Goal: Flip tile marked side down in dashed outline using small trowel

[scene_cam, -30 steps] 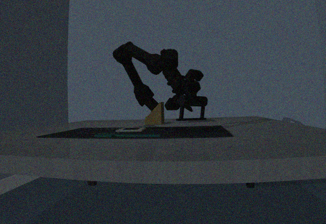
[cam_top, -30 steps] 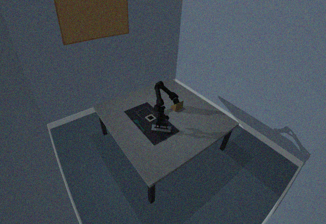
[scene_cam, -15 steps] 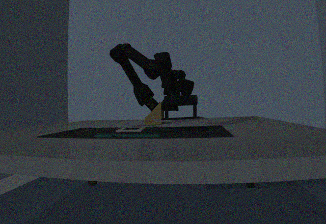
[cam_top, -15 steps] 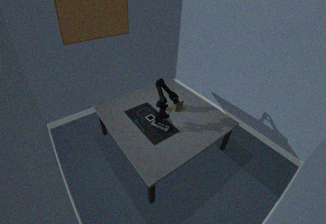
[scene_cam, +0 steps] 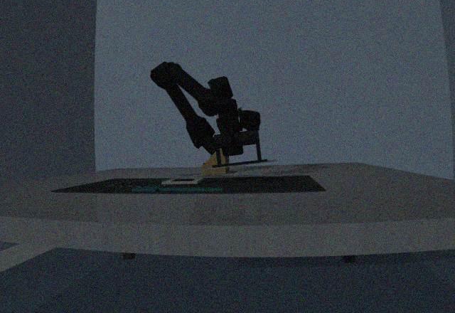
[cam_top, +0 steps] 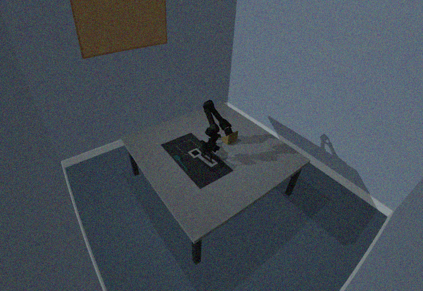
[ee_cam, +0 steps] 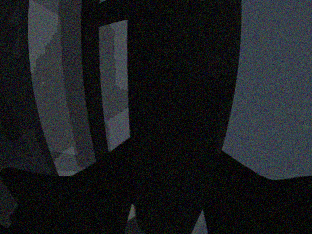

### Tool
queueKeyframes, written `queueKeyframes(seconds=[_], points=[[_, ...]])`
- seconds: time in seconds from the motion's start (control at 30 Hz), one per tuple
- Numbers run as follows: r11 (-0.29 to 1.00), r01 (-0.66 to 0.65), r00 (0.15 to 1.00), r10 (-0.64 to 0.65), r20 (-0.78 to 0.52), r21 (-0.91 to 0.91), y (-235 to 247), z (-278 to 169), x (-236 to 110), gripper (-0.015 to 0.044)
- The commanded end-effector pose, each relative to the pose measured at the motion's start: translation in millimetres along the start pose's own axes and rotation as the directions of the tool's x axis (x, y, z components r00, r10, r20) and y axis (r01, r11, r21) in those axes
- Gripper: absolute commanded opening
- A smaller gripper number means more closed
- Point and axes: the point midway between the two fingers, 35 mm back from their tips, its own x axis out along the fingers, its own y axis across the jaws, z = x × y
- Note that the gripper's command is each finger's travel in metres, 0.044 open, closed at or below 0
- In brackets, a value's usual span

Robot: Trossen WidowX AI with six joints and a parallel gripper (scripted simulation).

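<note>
The dark mat (cam_top: 201, 181) (scene_cam: 286, 184) lies on the table. A square with a pale border (cam_top: 190, 152) (scene_cam: 181, 183) and a dark middle is on it, apparently the tile; its marking cannot be read. The dashed outline shows only faintly on the mat's far part. My gripper (scene_cam: 239, 139) is shut on the trowel (scene_cam: 240, 163), a dark tool with two uprights and a thin flat blade. It holds the blade low above the mat, roughly level, to the right of the square in the exterior view. The dark arm and tool fill much of the wrist view; the fingertips are not clear there.
The pale elongated outline (cam_top: 213, 165) beside the square in the top view is the held trowel, above the mat. A yellow wedge-shaped block (cam_top: 230, 138) (scene_cam: 215, 170) stands by the arm's base. A teal marking (cam_top: 177, 158) (scene_cam: 176, 189) runs along the mat's edge. The table's front edge is nearer the camera than the mat.
</note>
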Motion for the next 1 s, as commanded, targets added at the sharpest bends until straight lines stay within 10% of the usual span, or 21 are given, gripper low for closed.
queueKeyframes(seconds=[0.0, 0.97], points=[[1.000, 0.014, 1.000, -0.014, -0.005, 0.023, -3.1, -1.6, -2.5, 0.0000], [1.000, 0.015, 1.000, -0.014, -0.006, 0.022, 30.6, 4.7, 21.3, 0.0000]])
